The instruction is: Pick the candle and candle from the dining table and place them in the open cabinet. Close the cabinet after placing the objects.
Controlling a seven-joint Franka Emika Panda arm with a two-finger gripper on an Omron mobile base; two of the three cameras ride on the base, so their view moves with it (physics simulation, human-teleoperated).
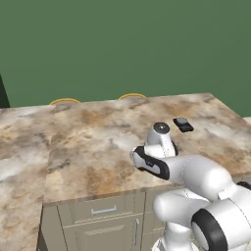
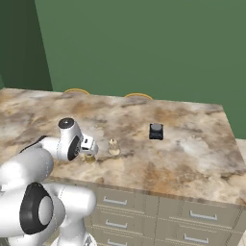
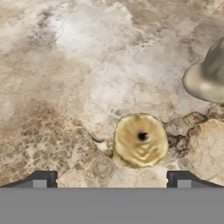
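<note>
Reaching for the golden candle [image 3: 140, 140] on the table [image 1: 98, 142]; gripper [image 3: 111, 178] wide open, empty; next: lower, close.

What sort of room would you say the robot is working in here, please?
Most likely a rendered kitchen or dining area: a wide marbled brown-beige stone table top sits on a grey-beige base with silver-handled drawers, against a plain green wall. A squat golden-brown candle and a pale cream candle stand on it.
</note>
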